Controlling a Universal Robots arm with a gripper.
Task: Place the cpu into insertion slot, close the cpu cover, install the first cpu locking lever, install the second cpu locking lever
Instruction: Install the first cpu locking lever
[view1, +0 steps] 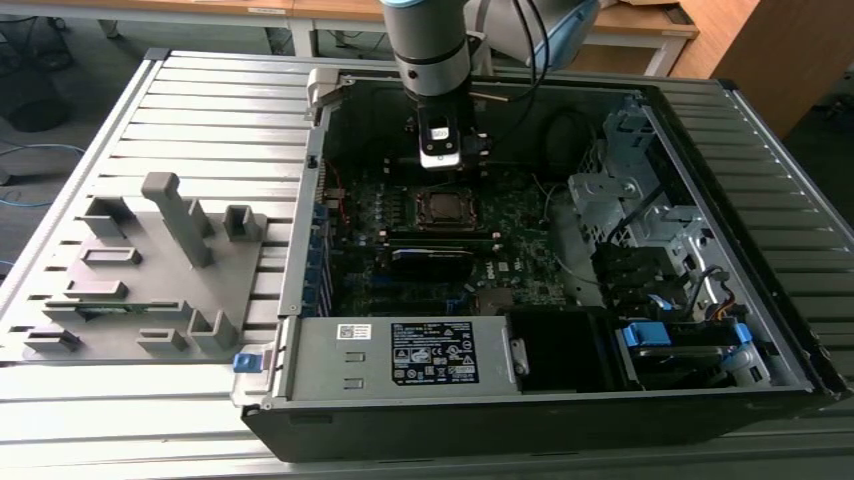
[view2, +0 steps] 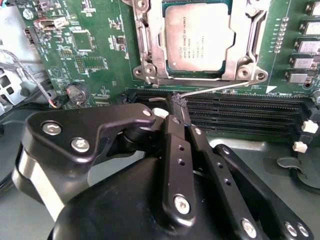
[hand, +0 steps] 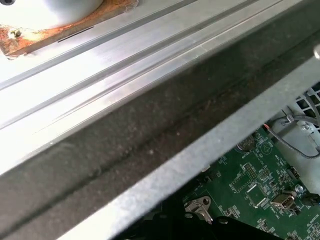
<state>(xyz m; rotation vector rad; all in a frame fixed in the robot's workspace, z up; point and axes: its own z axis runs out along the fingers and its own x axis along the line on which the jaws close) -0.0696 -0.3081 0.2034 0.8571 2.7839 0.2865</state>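
The pincer (view2: 180, 106) has its black fingers pressed together, their tips meeting the free end of a thin silvery locking lever (view2: 220, 89); whether they actually pinch the wire cannot be told. Just beyond the tips the cpu (view2: 199, 37) sits in the insertion slot (view1: 441, 207), with the cpu cover (view2: 254, 40) lying flat around its edges. Directly under the tips run long black memory slots (view2: 240, 112) on the green motherboard (view2: 100, 60). In the exterior view the pincer hangs inside the open computer case (view1: 534, 400), which rests on a slatted metal surface (view1: 214, 110) beside a grey fixture (view1: 147, 270).
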